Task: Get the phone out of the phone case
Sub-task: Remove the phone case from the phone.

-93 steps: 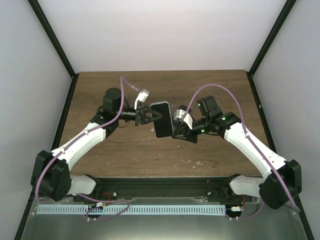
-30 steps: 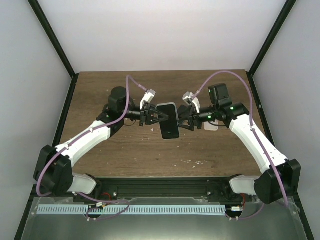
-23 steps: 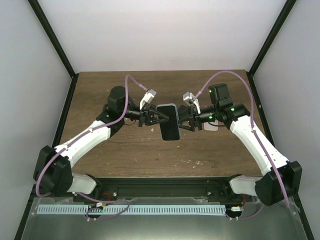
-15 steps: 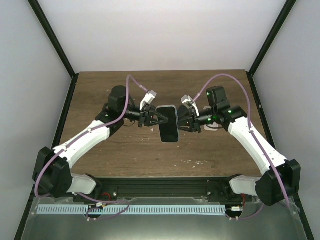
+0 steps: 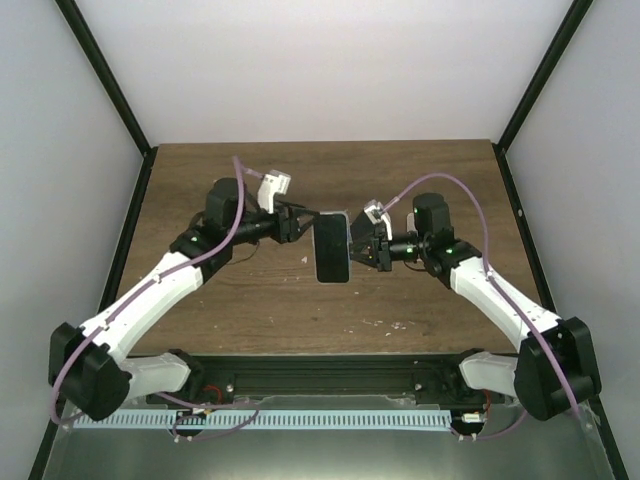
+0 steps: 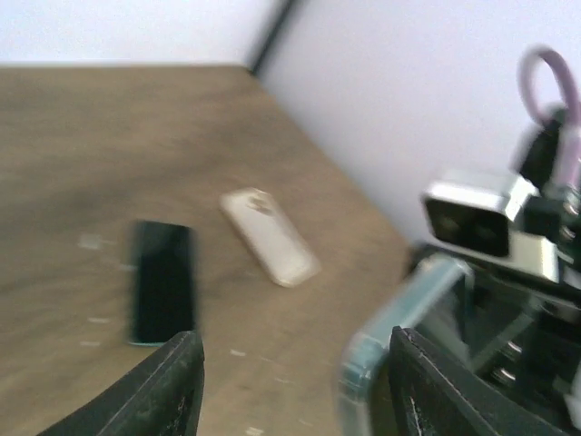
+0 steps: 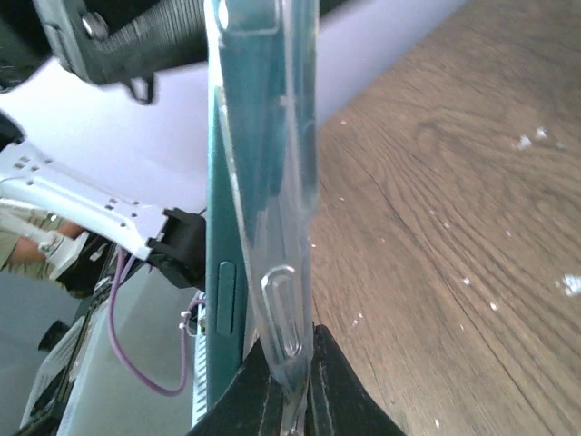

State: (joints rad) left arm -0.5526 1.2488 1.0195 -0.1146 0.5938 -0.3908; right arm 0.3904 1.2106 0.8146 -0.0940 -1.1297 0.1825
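Right gripper (image 7: 286, 386) clamps phone case (image 7: 272, 136) edge, phone (image 7: 229, 191) inside; left gripper (image 5: 300, 227) beside case, jaws apart.

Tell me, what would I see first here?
A dark phone in its clear phone case, held up over the middle of the brown table. The right gripper pinches the case's edge, while the left gripper stands open just beside it.
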